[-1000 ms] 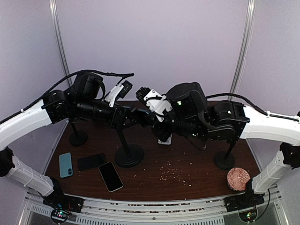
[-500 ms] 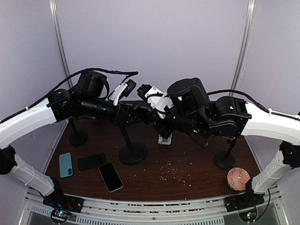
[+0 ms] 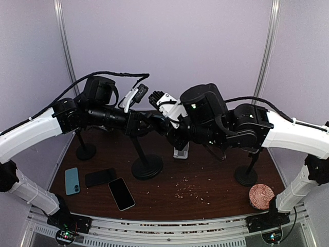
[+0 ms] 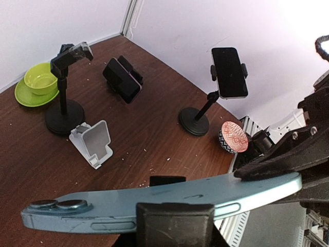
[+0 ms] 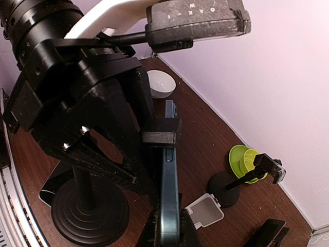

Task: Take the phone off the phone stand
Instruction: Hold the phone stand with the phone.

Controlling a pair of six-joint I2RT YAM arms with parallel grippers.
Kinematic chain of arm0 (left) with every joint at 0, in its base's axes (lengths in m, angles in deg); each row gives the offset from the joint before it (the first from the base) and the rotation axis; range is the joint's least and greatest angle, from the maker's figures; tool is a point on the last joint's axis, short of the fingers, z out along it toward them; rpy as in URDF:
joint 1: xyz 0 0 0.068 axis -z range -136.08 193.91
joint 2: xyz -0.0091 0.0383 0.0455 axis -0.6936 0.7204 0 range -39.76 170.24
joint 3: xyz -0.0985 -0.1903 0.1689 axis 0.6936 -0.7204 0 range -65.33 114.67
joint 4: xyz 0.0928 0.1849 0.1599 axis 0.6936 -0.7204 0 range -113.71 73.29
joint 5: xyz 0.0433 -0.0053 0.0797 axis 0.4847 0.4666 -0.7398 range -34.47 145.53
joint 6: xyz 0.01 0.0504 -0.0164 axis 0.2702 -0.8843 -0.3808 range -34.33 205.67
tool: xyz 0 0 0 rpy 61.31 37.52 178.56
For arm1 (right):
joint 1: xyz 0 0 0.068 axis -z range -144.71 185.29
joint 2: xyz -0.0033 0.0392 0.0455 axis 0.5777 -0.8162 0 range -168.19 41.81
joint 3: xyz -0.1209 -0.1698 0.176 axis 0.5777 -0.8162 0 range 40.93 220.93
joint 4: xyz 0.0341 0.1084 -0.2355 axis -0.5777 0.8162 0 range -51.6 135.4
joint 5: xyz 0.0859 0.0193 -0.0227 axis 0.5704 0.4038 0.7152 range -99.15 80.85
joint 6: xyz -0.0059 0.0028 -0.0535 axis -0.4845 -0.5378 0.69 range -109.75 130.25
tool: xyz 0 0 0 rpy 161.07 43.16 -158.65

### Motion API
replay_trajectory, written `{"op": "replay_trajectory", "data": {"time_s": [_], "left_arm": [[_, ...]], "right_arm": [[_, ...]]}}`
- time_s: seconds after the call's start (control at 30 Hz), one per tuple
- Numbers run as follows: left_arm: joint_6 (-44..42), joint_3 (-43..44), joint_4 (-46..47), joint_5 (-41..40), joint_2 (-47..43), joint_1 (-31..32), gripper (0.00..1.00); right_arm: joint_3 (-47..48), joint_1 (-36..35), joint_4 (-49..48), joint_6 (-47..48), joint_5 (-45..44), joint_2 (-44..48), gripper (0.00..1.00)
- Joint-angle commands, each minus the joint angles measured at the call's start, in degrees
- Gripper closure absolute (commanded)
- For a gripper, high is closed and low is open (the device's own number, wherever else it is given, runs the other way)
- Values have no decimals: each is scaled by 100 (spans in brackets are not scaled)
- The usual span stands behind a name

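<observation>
Below, crumb-flecked dark wood table (image 3: 221, 175), lilac walls (image 3: 169, 46).

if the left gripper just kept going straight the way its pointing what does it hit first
Most likely the light blue phone, lying edge-on right across its path in the left wrist view; how far anything beyond it sits is unclear.

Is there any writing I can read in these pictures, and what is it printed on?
"OAK-1 W": printed upside down on the dark grey box-shaped housing at the top of the right wrist view.
Nothing else is readable; the light blue phone shows no lettering.
</observation>
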Motion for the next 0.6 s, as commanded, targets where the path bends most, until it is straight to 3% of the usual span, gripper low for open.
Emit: {"op": "replay_trajectory", "data": {"time_s": [0.0, 0.27, 0.4, 0.57], "left_arm": [[-81, -2, 598, 248, 3, 80, 74], [69, -25, 656, 143, -72, 73, 99], [343, 227, 250, 59, -44, -2, 100], [792, 100, 537, 429, -253, -210, 100]], "right_arm": [[476, -62, -996, -165, 206, 6, 100], [384, -94, -968, -174, 218, 44, 100], [295, -114, -902, -117, 120, 78, 100], [59, -134, -924, -51, -8, 189, 100]]}}
